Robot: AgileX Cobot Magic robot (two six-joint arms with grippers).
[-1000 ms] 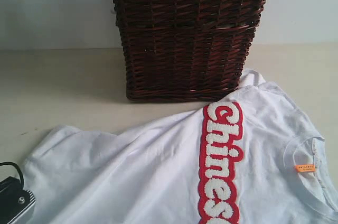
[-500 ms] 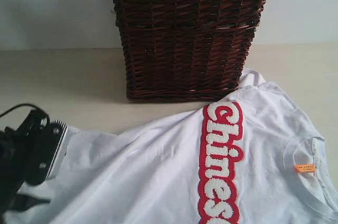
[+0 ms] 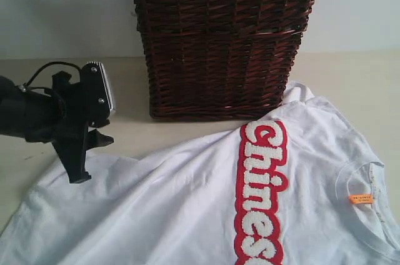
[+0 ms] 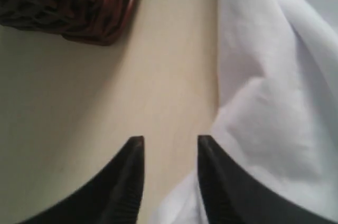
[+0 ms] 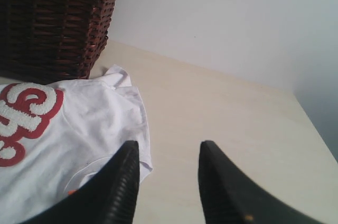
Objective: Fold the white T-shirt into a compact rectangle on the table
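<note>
The white T-shirt [image 3: 162, 202] lies spread on the table [image 3: 350, 77], its red-outlined letters [image 3: 262, 190] running toward the near edge and an orange neck tag [image 3: 360, 199] at the right. My left gripper [image 3: 87, 159] hangs just above the shirt's far left edge, fingers pointing down. In the left wrist view this gripper [image 4: 170, 142] is open, with bare table between the jaws and the shirt [image 4: 274, 76] beside one finger. My right gripper [image 5: 169, 147] is open over bare table next to the shirt's [image 5: 84, 123] sleeve and holds nothing.
A dark brown wicker basket [image 3: 222, 40] with a lace rim stands at the back of the table, just beyond the shirt's top edge. A pale wall rises behind the table. The table's right edge [image 5: 311, 123] shows in the right wrist view.
My left arm has risen from the near left corner and moved away along the shirt's left edge, toward the basket. Its jaws have narrowed. The shirt lies as before.
</note>
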